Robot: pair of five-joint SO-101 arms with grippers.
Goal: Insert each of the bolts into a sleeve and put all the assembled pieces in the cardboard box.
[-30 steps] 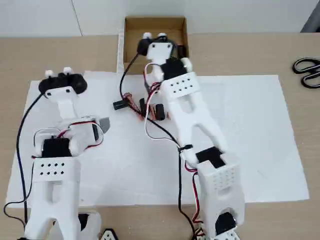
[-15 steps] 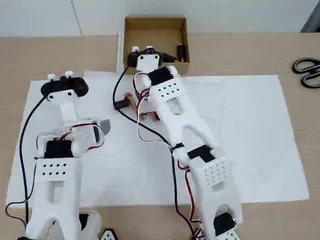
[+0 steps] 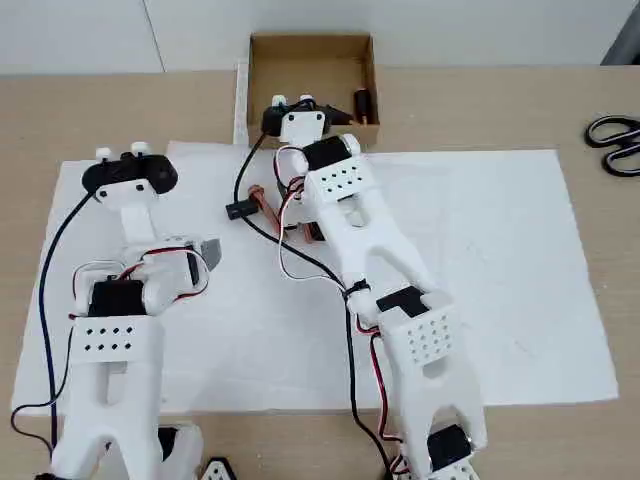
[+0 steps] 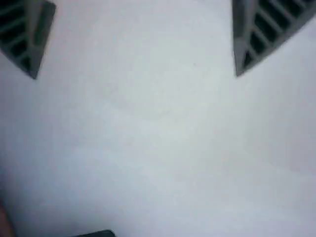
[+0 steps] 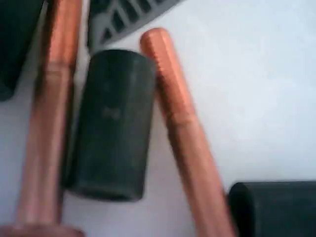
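Note:
The cardboard box [image 3: 262, 72] stands at the table's far edge with one assembled bolt and sleeve [image 3: 362, 103] inside at its right wall. In front of it, on white paper, lie loose parts: black sleeves [image 3: 238, 210] and copper bolts [image 3: 262, 194]. My right arm [image 3: 335, 180] stretches over this pile. My right gripper [image 5: 118, 22] hangs very close above a black sleeve [image 5: 113, 143] lying between two copper bolts [image 5: 182, 128], with another sleeve [image 5: 271, 207] beside them. My left gripper [image 4: 143, 39] stands open over bare paper, also seen at the left [image 3: 200, 255].
The white paper sheet [image 3: 500, 260] covers most of the wooden table. Scissors [image 3: 615, 140] lie at the far right edge. Cables [image 3: 300, 265] trail from the right arm across the paper near the parts.
My right arm has drawn back from over the box and come down over the pile of bolts and sleeves. The left arm has barely shifted.

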